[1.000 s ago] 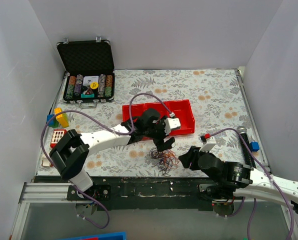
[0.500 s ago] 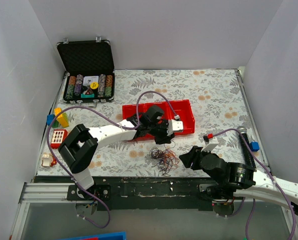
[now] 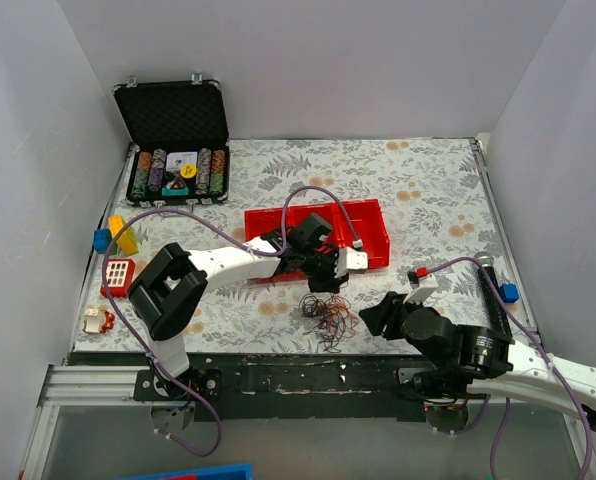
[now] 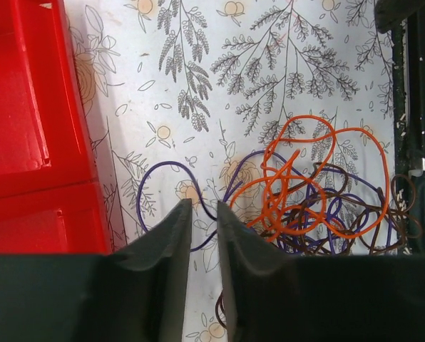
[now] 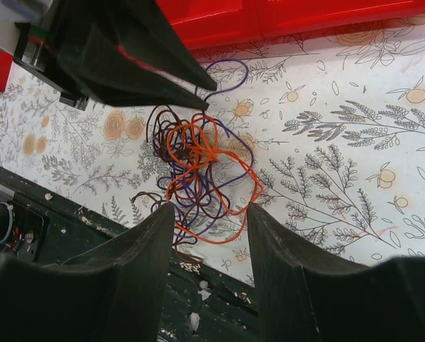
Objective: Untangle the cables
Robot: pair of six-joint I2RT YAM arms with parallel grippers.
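Tangled cables (image 3: 328,318) lower centre. Left gripper (image 4: 202,206) just above, slit-narrow, hold unclear. Right gripper (image 5: 210,208) lower right, spread, empty.

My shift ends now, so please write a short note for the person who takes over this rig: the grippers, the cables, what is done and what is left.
Left gripper: jaws nearly shut, with a narrow slit between them. A purple strand crosses at the tips, but whether it is gripped is uncertain.
Right gripper: open, empty, facing the bunch.
Cables: one tangled bunch on the table near its front edge, on the near side of the red bin.
Done: nothing is separated.
Left: pull the strands apart.
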